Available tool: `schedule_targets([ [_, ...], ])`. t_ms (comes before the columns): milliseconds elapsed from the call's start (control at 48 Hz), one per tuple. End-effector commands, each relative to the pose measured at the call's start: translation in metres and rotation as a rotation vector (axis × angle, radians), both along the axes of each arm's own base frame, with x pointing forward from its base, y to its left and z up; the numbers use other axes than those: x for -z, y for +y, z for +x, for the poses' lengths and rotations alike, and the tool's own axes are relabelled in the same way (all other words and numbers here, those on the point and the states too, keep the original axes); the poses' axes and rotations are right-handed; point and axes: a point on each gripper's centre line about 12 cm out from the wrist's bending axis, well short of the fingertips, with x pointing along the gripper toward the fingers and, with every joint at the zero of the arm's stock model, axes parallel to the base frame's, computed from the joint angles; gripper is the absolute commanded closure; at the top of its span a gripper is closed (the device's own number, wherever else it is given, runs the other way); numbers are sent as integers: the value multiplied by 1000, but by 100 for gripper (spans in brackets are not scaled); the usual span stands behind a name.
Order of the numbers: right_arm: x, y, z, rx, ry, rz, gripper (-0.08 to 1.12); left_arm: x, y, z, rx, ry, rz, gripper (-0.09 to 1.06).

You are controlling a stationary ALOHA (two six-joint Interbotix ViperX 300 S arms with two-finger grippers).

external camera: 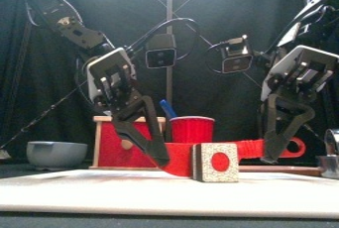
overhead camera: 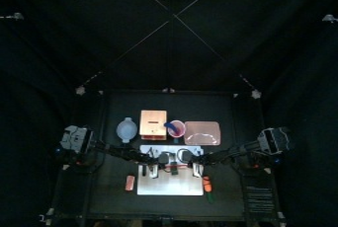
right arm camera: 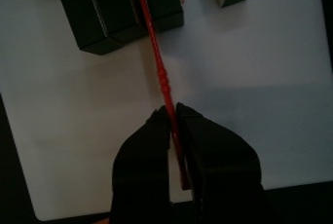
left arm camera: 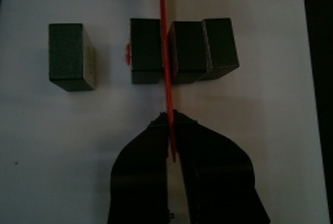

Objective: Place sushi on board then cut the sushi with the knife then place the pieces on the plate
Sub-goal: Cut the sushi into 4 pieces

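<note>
1. Grip: L gripper (left arm camera: 169,121) and R gripper (right arm camera: 173,116) both clamped narrow on red knife (left arm camera: 166,82), one at each end;
2. knife lies across sushi roll (left arm camera: 182,51), blade btw two blocks; a lone block (left arm camera: 72,57) sits apart from the other three;
3. sushi on white board (external camera: 79,194), near side of table;
4. far side, L to R: bowl (external camera: 56,153), wooden box (external camera: 126,138), red cup (external camera: 193,130) w/ blue knife (external camera: 169,108), pink tray (overhead camera: 203,130).

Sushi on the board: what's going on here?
The left hand and right hand each clamp one end of the red knife. Its blade lies across the sushi roll on the white board, between two blocks. One block already sits apart from the other three.
</note>
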Motion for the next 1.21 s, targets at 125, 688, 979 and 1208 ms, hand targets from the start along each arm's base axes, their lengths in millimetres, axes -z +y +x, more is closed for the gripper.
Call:
schedule_targets([
  [125, -4, -14, -2, 46, -3, -5, 72, -3, -4, -4, 31, 0, 16, 55],
  [688, -22, -18, 2, 65, -45, -2, 72, -20, 2, 0, 33, -48, 26, 55],
  [979, -63, -6, -1, 36, -147, 10, 72, -60, -12, 1, 65, -150, 9, 55],
  [1208, -64, 11, -4, -2, -152, 37, 72, -54, -34, -3, 90, -129, -22, 55],
])
